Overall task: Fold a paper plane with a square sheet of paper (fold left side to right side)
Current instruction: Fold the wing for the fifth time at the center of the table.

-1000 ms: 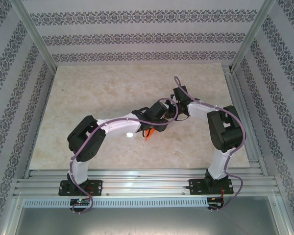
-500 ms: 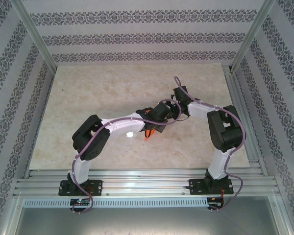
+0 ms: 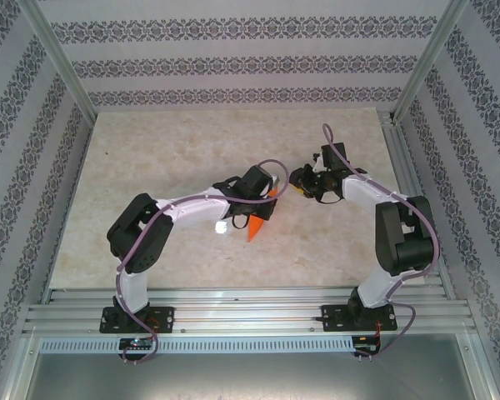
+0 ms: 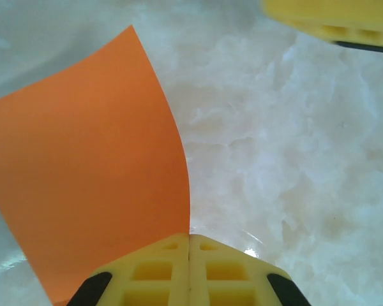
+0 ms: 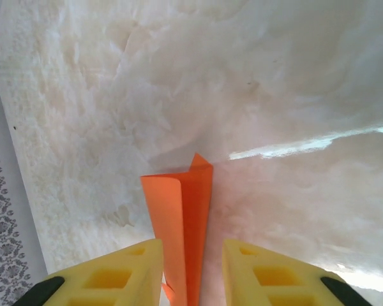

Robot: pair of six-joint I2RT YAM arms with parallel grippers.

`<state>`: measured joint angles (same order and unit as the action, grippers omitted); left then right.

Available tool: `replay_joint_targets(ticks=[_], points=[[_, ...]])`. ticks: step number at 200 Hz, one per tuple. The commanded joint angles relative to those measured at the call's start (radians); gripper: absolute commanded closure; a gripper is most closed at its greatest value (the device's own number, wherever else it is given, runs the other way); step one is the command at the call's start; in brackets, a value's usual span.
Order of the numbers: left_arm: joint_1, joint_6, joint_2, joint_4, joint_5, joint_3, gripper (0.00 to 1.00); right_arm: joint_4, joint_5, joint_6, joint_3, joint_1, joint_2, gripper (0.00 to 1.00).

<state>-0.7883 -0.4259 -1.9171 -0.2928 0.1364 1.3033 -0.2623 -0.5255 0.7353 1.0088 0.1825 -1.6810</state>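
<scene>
The square sheet of paper (image 3: 256, 227) is bright orange and folded into a wedge, held up off the marble table (image 3: 150, 167). In the left wrist view the paper (image 4: 96, 178) curves up to the left, its edge running into the seam of my left gripper (image 4: 189, 237), which is shut on it. From above, the left gripper (image 3: 267, 193) is at the table's middle. My right gripper (image 3: 300, 182) stands just to its right, jaws open. In the right wrist view the folded paper (image 5: 182, 204) stands in the gap of the right gripper (image 5: 191, 242), close to the left finger.
A yellow finger (image 4: 332, 19) of the right gripper shows at the top right of the left wrist view. Aluminium rails (image 3: 233, 304) run along the near edge, and patterned walls (image 3: 233, 58) close in the back and sides.
The left gripper closed on the paper and held it nearly in place. The right gripper opened and pulled away to the right. More of the orange paper now shows from above.
</scene>
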Motion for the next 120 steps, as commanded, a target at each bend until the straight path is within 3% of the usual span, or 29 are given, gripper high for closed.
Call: replay_joint_targets(ticks=[1,43,72,120], points=[[0.045,-0.080,0.030,0.125,0.164,-0.033,1.00,0.030,-0.015,-0.034,-0.047,-0.002,0.008,0.71],[0.102,-0.141,0.026,0.212,0.251,-0.086,1.00,0.108,-0.040,-0.013,-0.076,0.003,-0.022,0.73],[0.121,-0.178,0.013,0.274,0.286,-0.117,1.00,0.180,-0.063,0.033,-0.070,0.027,-0.069,0.86],[0.157,-0.233,0.025,0.363,0.332,-0.167,1.00,0.270,-0.068,0.097,-0.067,0.068,-0.132,0.86]])
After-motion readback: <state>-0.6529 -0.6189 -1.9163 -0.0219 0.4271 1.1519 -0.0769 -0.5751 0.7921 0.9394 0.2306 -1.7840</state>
